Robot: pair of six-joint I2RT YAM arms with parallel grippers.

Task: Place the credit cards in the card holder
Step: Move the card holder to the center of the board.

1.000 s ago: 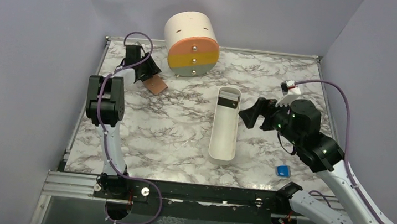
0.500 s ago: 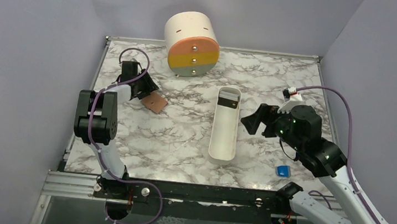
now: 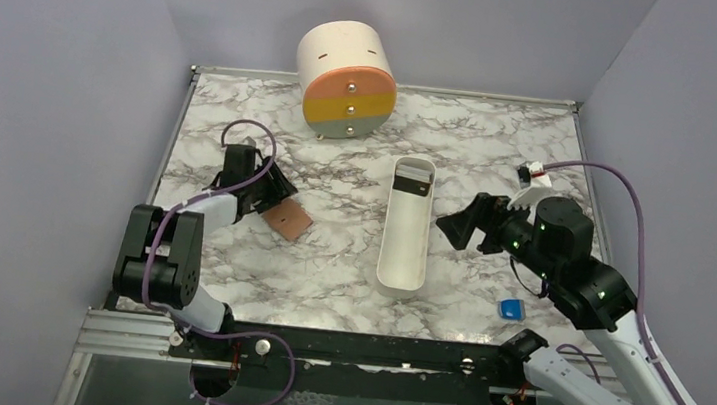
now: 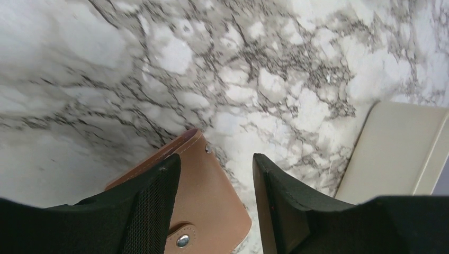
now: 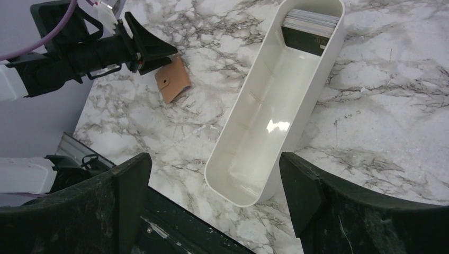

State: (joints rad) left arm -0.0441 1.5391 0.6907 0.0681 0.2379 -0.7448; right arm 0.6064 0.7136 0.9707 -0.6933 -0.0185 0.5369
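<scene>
**A:** Left gripper point(image 4: 216, 161) is part open over the card holder point(image 4: 209, 203), with the tan leather lying ungripped beneath its fingers and poking out past the tips.

**B:** And it has travelled! A second ago that pair sat farther out on the marble table point(image 3: 328, 260). Now arm and holder have drawn back toward the base.

**A:** Right gripper point(image 3: 461, 220), jaws spread wide and gripping nothing, hangs just beside the white tray point(image 3: 400, 287), barely shifted.

**B:** Ahead of it, at the tray's far end, the credit cards point(image 5: 310, 21) sit stacked and unmoved, well apart from the holder.
</scene>
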